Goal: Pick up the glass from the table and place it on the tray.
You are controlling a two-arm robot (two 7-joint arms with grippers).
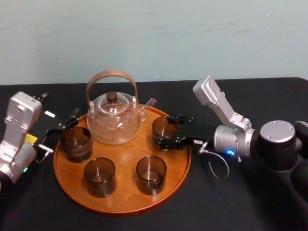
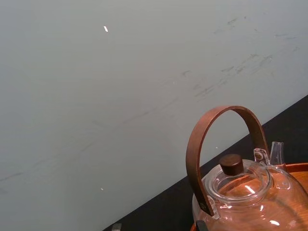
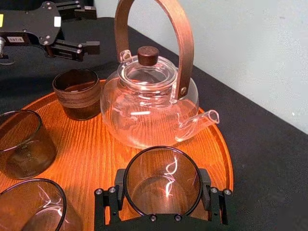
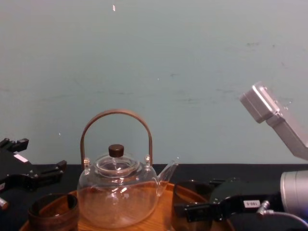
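The glass [image 1: 165, 127] [image 3: 162, 185] is a dark smoky tumbler standing upright on the right side of the round wooden tray [image 1: 125, 195] [image 3: 96, 159]. My right gripper [image 1: 167, 130] [image 3: 162, 198] reaches in from the right and is shut on the glass, with one finger against each side of its wall. In the chest view the glass [image 4: 188, 191] sits just ahead of that gripper's black fingers [image 4: 199, 208]. At the tray's left edge my left gripper [image 1: 58, 134] [image 4: 34, 161] hangs open beside a ribbed cup, holding nothing.
A clear glass teapot [image 1: 114, 118] [image 2: 240, 192] [image 3: 149, 106] with an arched brown handle stands at the tray's back. The ribbed brown cup [image 1: 76, 143] [image 3: 77, 94] is at the tray's left, and two more dark glasses [image 1: 100, 176] [image 1: 151, 174] stand at its front. Black cloth [image 1: 240, 207] covers the table.
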